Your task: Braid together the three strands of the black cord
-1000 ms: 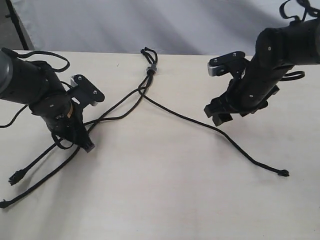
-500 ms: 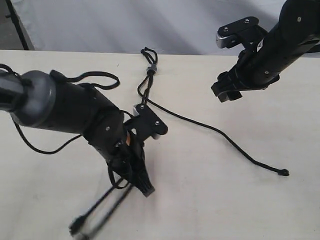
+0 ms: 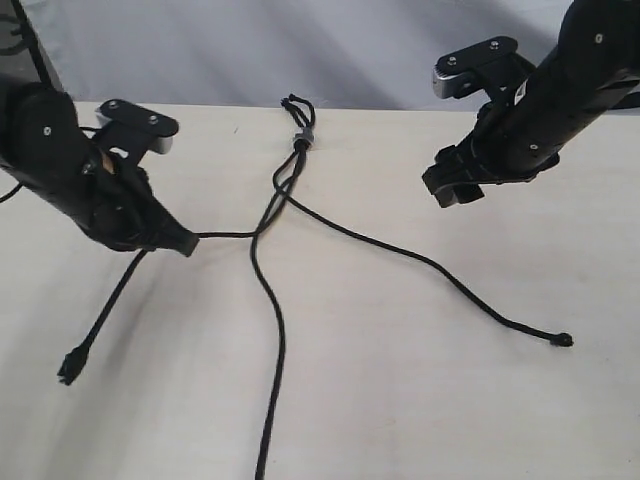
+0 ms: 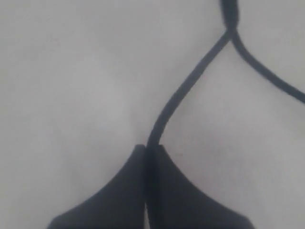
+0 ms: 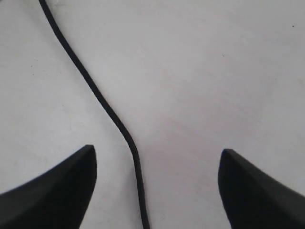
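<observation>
Pinching one strand (image 3: 225,235) tight in left gripper (image 3: 188,243), now back by left edge of table (image 3: 400,400), with right gripper (image 3: 455,187) gaping, raised.

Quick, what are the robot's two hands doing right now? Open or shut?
Left hand: shut on one black strand.
Right hand: open, holding nothing.

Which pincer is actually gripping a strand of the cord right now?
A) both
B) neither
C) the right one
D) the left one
D: the left pincer is closed tight on one strand, while the right pincer gapes wide, with another strand lying loose beneath it.
</observation>
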`<action>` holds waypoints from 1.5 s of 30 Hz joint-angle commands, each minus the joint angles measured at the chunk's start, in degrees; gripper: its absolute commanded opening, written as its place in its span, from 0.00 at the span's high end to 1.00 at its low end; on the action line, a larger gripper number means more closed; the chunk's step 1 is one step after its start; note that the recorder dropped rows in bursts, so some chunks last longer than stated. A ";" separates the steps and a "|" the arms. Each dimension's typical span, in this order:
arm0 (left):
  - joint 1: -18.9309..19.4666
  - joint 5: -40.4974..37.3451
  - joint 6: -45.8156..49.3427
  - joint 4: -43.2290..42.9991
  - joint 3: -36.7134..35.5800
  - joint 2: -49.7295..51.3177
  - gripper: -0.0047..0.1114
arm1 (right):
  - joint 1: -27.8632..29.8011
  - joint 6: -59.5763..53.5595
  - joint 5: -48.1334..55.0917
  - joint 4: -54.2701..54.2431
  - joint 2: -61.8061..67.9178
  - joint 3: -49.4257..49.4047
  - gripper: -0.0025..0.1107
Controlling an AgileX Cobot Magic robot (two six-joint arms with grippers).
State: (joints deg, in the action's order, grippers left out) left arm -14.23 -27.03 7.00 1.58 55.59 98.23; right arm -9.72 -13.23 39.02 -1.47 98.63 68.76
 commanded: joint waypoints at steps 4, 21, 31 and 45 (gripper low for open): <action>3.35 4.93 -0.52 0.32 -1.88 5.60 0.95 | -4.18 -7.61 1.59 -11.92 2.23 -0.22 0.38; 3.35 4.52 -0.52 0.32 -1.88 7.17 0.95 | -30.83 7.05 0.38 -8.18 17.90 9.18 0.38; 3.35 4.38 -0.56 0.32 -1.88 7.17 0.95 | -33.85 16.31 0.54 0.81 24.95 14.53 0.41; 3.35 4.03 -0.56 0.20 -1.88 7.17 0.95 | -33.75 16.41 14.20 17.86 23.93 16.81 0.98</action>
State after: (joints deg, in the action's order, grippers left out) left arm -10.96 -22.57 7.00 1.58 53.79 105.38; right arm -43.80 3.25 46.86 9.82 124.09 85.04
